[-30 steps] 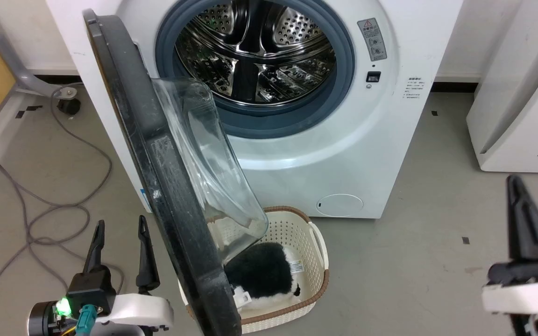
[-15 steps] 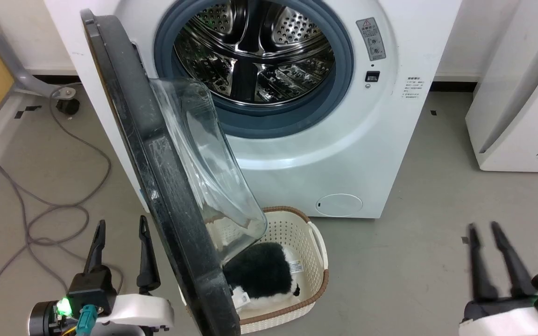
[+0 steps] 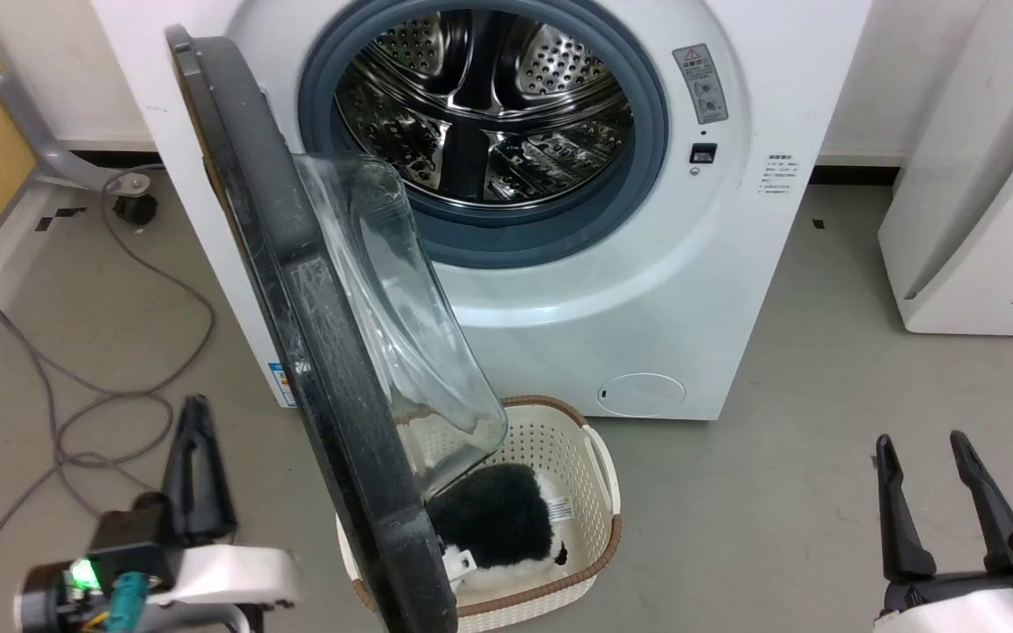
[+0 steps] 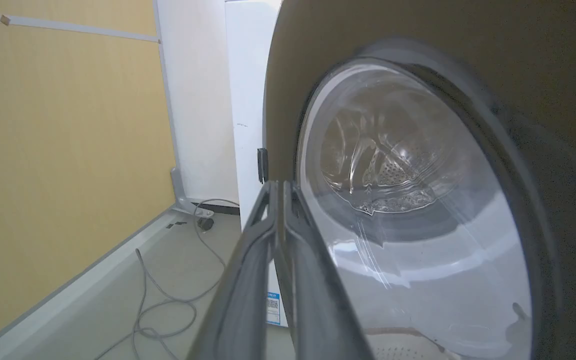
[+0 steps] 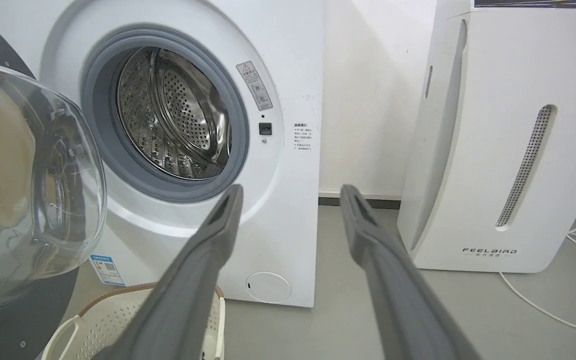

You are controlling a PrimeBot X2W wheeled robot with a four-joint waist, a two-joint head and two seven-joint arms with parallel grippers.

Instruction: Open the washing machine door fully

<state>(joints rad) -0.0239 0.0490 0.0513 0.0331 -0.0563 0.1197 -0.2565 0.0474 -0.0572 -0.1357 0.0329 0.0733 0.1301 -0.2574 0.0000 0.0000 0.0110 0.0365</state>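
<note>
Left gripper (image 3: 197,418) just pinched shut beside the large round glossy black glass-windowed door (image 3: 295,308)
It holds nothing. The half-swung door's outer face stands just to its right, seemingly awaiting a push wider, though contact is unclear. Right gripper (image 3: 920,440) has spread wide, well apart.

You closed the left gripper (image 3: 197,406): its two fingers (image 3: 199,475), spread well apart a second ago, came together into what looked like one dark blade, and the wrist slid a little to the left. You dropped the right gripper (image 3: 920,440) from its raised, pinched-shut pose and spread it open, low at the right. Your head camera shifted, so the whole scene sat slightly lower.
</note>
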